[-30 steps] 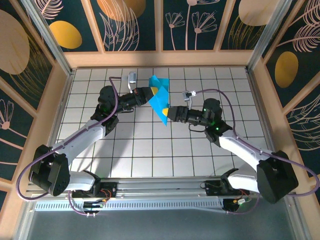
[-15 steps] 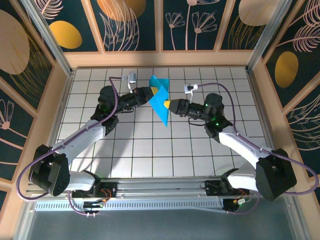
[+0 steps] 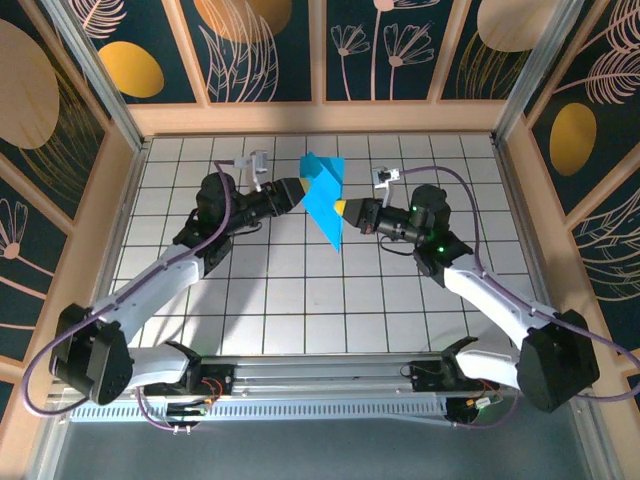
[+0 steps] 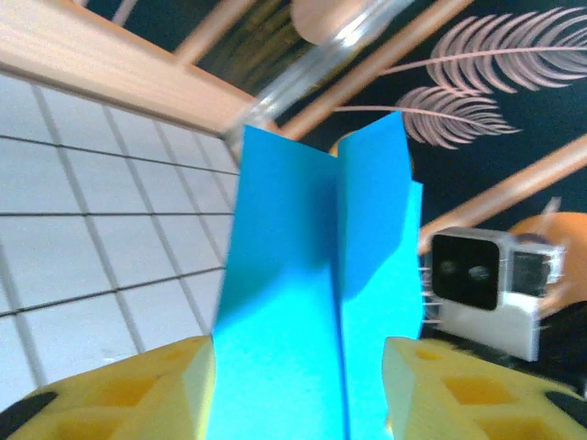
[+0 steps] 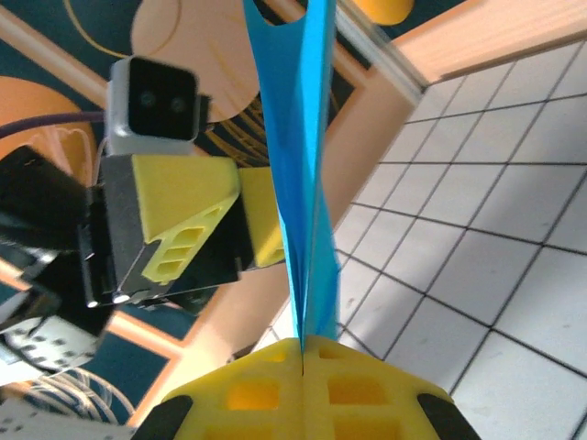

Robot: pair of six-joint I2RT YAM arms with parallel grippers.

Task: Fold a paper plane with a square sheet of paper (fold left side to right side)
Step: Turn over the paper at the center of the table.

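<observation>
**Folded paper (image 3: 325,198) handed across, clear of the table.**
The right gripper (image 5: 303,346) pinches its edge to carry it. The left gripper (image 4: 298,371) straddles the opposite edge with fingers spread, likely letting go.

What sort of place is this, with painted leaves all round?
Probably a small robot test booth rather than a home or a shop: a left arm and a right arm are bolted to a rail, working over a gridded table, with patterned walls boxing them in.

- bright cyan-blue folded paper sheet (image 3: 325,195)
- yellow plastic gripper fingers (image 5: 275,367)
- white tiled table top (image 3: 300,290), dark grid lines
- dark teal wall panels (image 3: 285,70), pale leaf outlines
</observation>
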